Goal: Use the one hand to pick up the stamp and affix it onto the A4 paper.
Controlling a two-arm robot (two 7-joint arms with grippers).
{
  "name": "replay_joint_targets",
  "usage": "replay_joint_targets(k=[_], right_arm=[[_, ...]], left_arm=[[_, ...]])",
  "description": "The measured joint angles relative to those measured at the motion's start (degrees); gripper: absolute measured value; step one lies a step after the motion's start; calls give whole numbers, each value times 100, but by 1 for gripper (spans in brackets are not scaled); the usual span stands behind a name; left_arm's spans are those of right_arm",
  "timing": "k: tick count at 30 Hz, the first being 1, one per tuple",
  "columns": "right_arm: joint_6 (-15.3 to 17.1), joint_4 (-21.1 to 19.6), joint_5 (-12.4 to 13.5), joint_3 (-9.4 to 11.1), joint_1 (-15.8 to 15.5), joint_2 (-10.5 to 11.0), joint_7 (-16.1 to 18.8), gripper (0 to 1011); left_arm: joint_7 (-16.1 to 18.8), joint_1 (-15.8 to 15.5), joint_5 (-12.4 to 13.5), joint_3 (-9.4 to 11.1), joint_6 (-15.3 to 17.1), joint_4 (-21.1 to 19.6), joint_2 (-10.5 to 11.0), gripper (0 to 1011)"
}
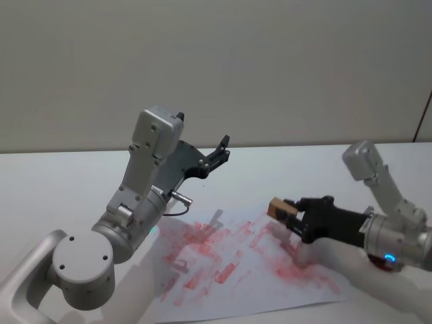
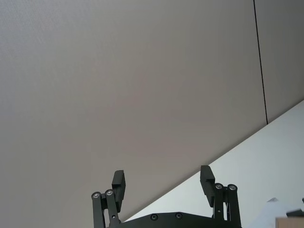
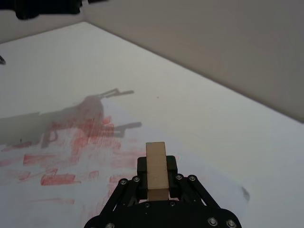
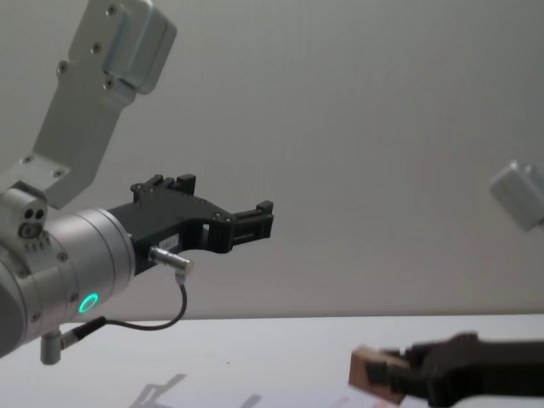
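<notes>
No readable text; red marks on the A4 paper [image 1: 260, 289] are illegible.

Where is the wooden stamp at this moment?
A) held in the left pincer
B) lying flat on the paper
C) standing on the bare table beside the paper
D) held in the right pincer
D: the right pincer is shut on the stamp, out over the red-marked paper, while the left pincer is raised, open and empty.
</notes>
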Motion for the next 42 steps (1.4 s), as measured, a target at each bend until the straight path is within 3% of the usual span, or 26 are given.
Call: replay_joint_targets(k=[13, 23, 30, 36, 42], right_arm=[[-308, -920, 447, 274, -386, 347, -742, 217], [-321, -1780, 1011, 559, -1169, 822, -1609, 217], [-240, -2347, 1522, 809, -1928, 1236, -2318, 217], [-109, -2591, 1848, 961, -2398, 1487, -2695, 217], [0, -2678, 2004, 1039, -2623, 1623, -2872, 217]], left_arm=[[0, 0, 0, 0, 0, 0, 0, 1001], [0, 0, 0, 0, 0, 0, 0, 1001], [0, 0, 0, 0, 0, 0, 0, 1001], [0, 0, 0, 0, 0, 0, 0, 1001], [0, 0, 0, 0, 0, 0, 0, 1001]])
